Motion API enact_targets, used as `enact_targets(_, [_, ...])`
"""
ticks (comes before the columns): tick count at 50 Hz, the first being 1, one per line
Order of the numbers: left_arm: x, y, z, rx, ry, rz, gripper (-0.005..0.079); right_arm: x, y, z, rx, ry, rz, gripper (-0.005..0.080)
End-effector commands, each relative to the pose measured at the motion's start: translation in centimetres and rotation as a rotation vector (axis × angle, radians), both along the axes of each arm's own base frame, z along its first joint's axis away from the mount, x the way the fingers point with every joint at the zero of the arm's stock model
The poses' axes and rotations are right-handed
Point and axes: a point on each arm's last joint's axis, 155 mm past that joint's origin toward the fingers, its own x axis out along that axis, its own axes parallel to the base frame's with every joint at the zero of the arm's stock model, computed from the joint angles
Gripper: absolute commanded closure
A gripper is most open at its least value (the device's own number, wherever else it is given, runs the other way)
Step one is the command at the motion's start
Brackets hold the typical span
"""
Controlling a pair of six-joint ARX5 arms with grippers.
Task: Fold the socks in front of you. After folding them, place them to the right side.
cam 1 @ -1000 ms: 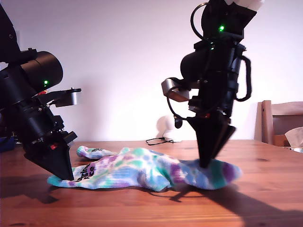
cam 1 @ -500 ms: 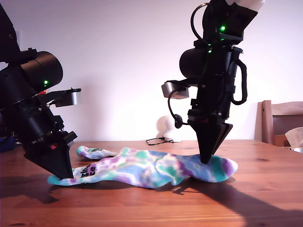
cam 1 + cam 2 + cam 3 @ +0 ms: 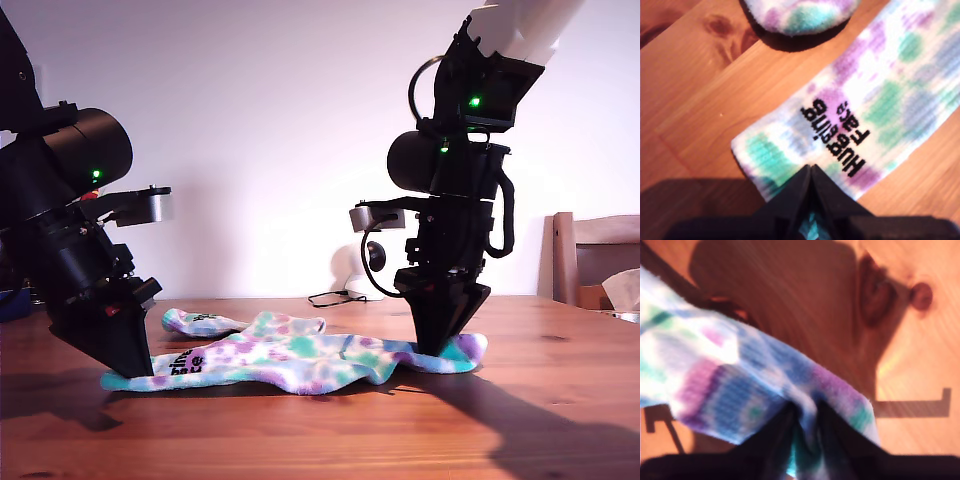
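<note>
A tie-dye sock [image 3: 300,362] lies stretched across the wooden table [image 3: 300,435]. My first gripper [image 3: 135,372], at the exterior view's left, is shut on its cuff end by the black "Hugging Face" lettering [image 3: 840,130]; the first wrist view shows the jaws [image 3: 810,172] pinched on the cuff edge. My second gripper [image 3: 436,348], towards the exterior view's right, is shut on the sock's toe end [image 3: 730,380], with fabric bunched between its tips [image 3: 805,412]. A second sock [image 3: 195,321] lies just behind the cuff, and its rounded end [image 3: 800,15] shows in the first wrist view.
A wooden chair [image 3: 595,260] stands at the exterior view's right edge with a white tissue [image 3: 625,288] beside it. A small white object with a black cable [image 3: 350,280] sits at the table's back. Bare wood runs along the front.
My second gripper has pulled the toe end away from the cuff, and the sock's raised hump has flattened out. My first gripper has stayed put on the cuff.
</note>
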Motion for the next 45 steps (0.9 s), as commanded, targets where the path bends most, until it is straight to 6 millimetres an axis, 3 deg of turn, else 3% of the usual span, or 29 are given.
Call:
enact_targets(1, [-10.2,4.3,-8.1,0.17,0.362,-0.001,0.0762,-0.9,-0.6,-2.2,-0.041,0.054,-0.005,0.0552])
enact_targets(10, [-10.1,4.3,-8.1,0.169,0.362,0.0,0.0762,-0.4,-0.4,-0.3,-0.035,0.064,-0.036,0.0545])
enact_targets(19, [-10.1,4.3,-8.1,0.169,0.362,-0.001,0.0762,0.9,0.2,2.1,-0.018,0.036,-0.052,0.0392])
enact_targets(30, [-10.2,4.3,-8.2,0.169,0.363,-0.001,0.0762,0.9,0.3,3.7,-0.02,0.048,-0.056,0.0368])
enact_targets(33, [-10.2,4.3,-8.1,0.169,0.363,0.0,0.0762,-0.1,0.3,3.8,-0.015,0.094,-0.056,0.0406])
enact_targets(35, [-10.2,4.3,-8.1,0.169,0.363,0.0,0.0762,-0.9,0.6,3.8,-0.002,0.127,-0.054,0.0477])
enact_targets(41, [-10.1,4.3,-8.1,0.167,0.362,-0.001,0.0762,-1.8,1.7,3.9,0.058,0.176,-0.053,0.0778])
enact_targets(45, [-10.0,4.0,-8.0,0.157,0.362,0.0,0.0762,-1.5,2.4,4.1,0.088,0.164,-0.047,0.0765])
